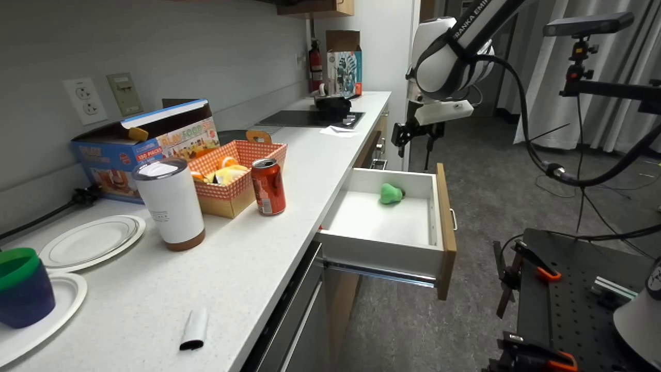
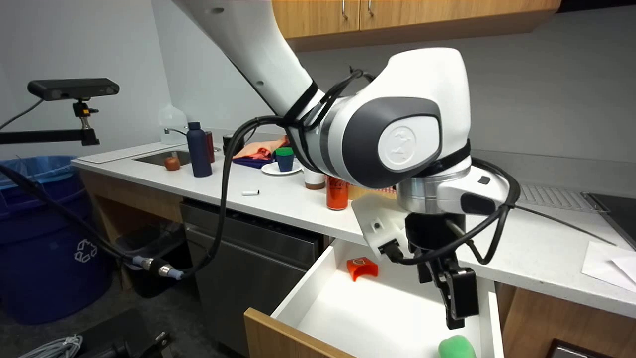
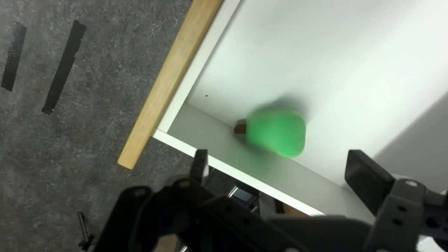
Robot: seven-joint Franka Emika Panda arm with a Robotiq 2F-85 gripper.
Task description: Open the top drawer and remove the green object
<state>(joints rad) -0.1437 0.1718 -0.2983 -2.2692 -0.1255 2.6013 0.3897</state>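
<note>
The top drawer [image 1: 379, 253] stands pulled out, with its tan wood front [image 2: 298, 334] and white inside showing in both exterior views. The green object [image 1: 391, 194] lies on the drawer floor near a side wall; it is partly cut off at the bottom of an exterior view [image 2: 456, 347]. In the wrist view the green object [image 3: 276, 133] has a brown stem and lies beyond and between the fingertips, near the drawer's side wall [image 3: 238, 173]. My gripper [image 3: 277, 154] is open and empty, pointing down above the drawer. It also shows in both exterior views [image 1: 414, 159] [image 2: 441, 304].
A red-orange piece [image 2: 361, 268] lies at the drawer's inner back corner. The countertop [image 1: 248, 279] runs along the drawer's back, with a red can [image 1: 268, 187], white tumbler [image 1: 170, 206] and checkered basket [image 1: 227, 194] on it. A black table [image 1: 573, 279] with clamps stands opposite.
</note>
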